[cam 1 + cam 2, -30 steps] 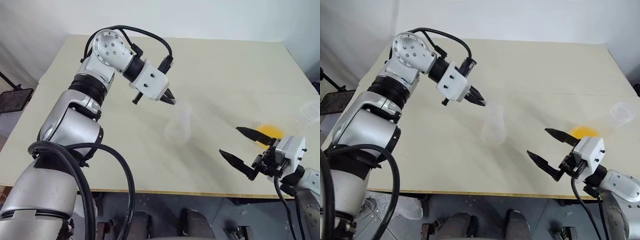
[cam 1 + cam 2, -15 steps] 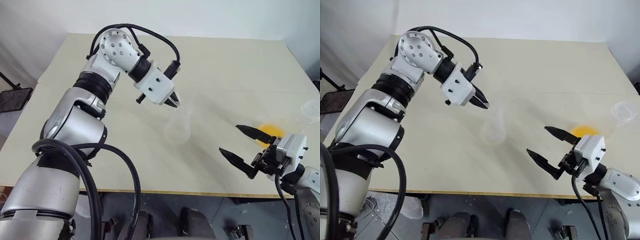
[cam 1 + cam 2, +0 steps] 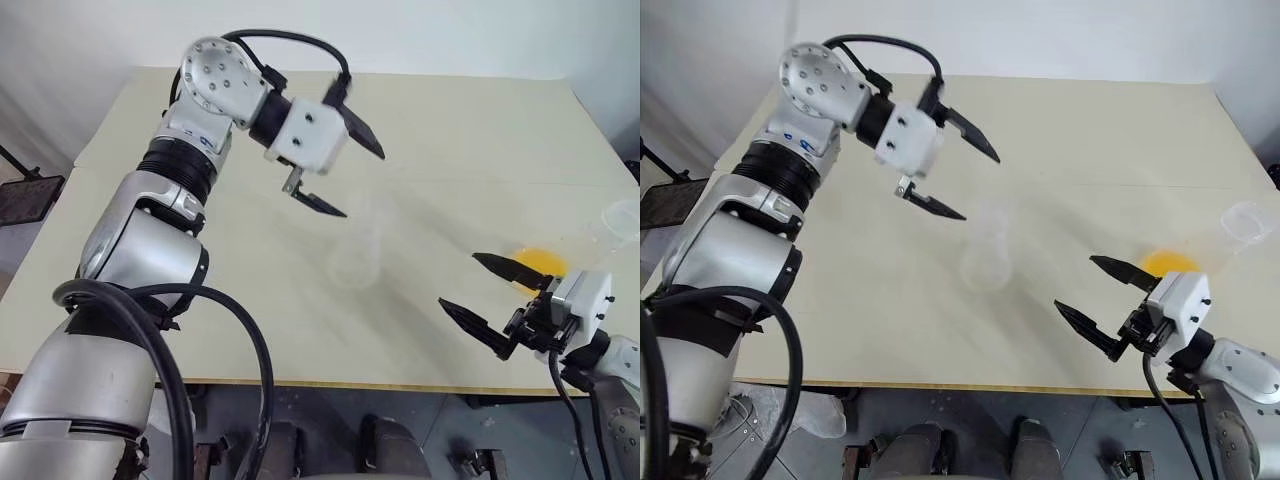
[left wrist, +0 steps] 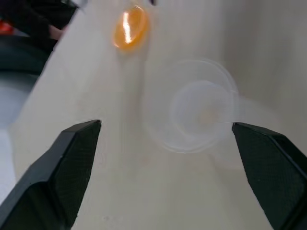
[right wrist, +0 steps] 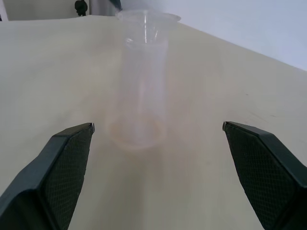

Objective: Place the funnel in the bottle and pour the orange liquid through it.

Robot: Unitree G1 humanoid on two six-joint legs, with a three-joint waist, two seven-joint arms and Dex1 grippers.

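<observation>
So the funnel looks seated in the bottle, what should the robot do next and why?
Probably reach the right gripper toward the cup holding the orange liquid. The funnel sits in the bottle neck, and the left gripper hangs open above it.

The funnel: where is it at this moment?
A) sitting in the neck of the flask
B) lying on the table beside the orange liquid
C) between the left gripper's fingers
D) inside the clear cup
A: the funnel sits with its wide mouth on top of the flask, and the left gripper is open above it, holding nothing.
</observation>
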